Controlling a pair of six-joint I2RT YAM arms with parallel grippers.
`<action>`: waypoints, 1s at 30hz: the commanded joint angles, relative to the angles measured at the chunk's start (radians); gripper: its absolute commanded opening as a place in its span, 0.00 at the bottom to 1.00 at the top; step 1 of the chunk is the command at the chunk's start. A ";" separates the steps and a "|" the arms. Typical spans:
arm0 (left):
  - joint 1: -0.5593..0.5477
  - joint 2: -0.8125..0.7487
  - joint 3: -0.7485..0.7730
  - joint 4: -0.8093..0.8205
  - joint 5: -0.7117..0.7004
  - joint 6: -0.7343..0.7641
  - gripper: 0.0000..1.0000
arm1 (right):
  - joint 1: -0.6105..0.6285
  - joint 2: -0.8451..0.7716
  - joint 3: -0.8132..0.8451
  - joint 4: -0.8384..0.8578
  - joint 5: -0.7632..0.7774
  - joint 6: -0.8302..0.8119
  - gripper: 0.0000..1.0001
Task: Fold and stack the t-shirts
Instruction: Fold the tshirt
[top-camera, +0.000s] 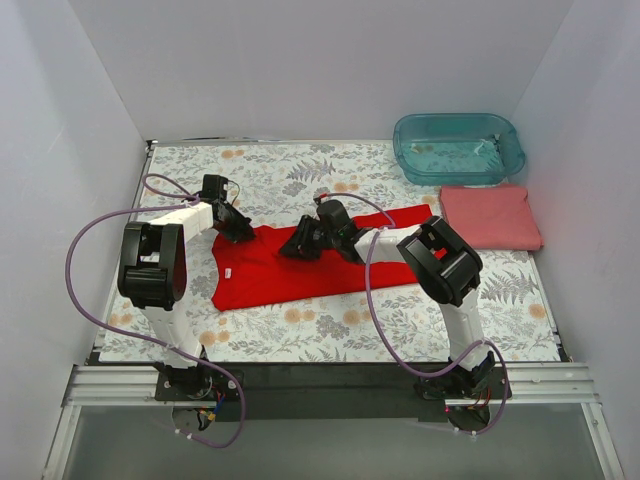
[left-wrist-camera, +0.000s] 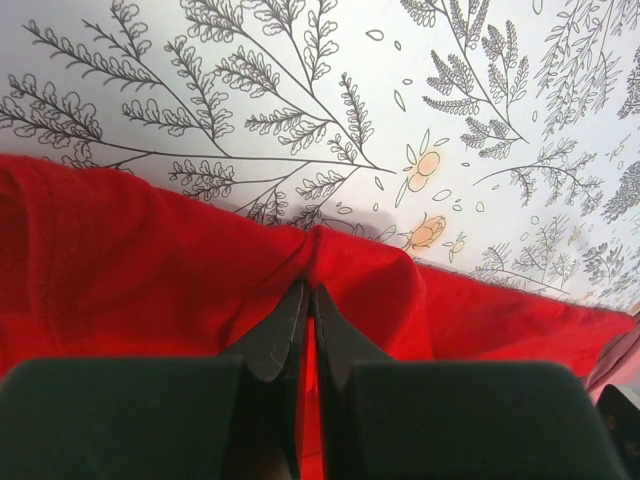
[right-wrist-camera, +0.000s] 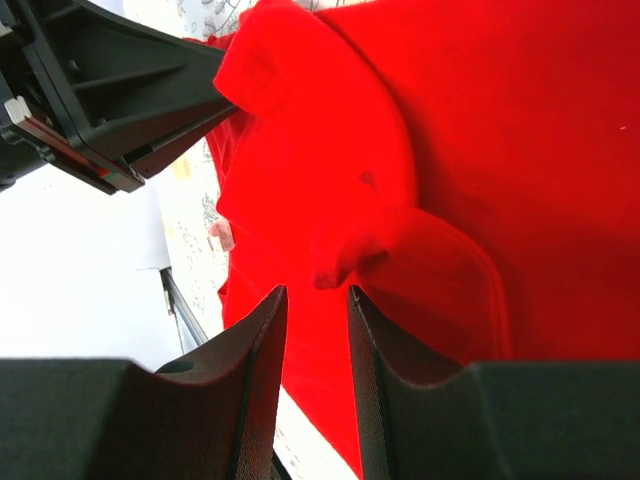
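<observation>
The bright red t-shirt (top-camera: 300, 280) lies spread flat across the middle of the floral table. My left gripper (top-camera: 238, 228) is at its upper left edge. In the left wrist view that gripper (left-wrist-camera: 309, 288) is shut on a pinched ridge of the red cloth (left-wrist-camera: 120, 260). My right gripper (top-camera: 300, 246) hovers over the shirt's top middle. In the right wrist view it (right-wrist-camera: 317, 292) stands open, and a small pucker of red cloth (right-wrist-camera: 335, 262) lies just ahead of its tips. The salmon-pink t-shirt (top-camera: 490, 217) rests folded flat at the right.
A translucent teal tub (top-camera: 458, 147) sits at the back right, just behind the pink shirt. White walls close in the table on three sides. The left arm's black gripper body (right-wrist-camera: 110, 90) shows close by in the right wrist view. A metal rail (top-camera: 320, 385) runs along the near edge.
</observation>
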 joint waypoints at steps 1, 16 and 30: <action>0.001 -0.047 0.015 0.003 -0.011 0.013 0.00 | 0.007 0.008 0.017 0.052 0.030 0.027 0.38; 0.001 -0.061 0.035 -0.015 -0.015 0.025 0.00 | 0.021 0.049 0.021 0.089 0.026 0.077 0.36; 0.001 -0.076 0.052 -0.049 -0.051 0.056 0.00 | 0.020 0.031 0.015 0.112 0.029 0.054 0.01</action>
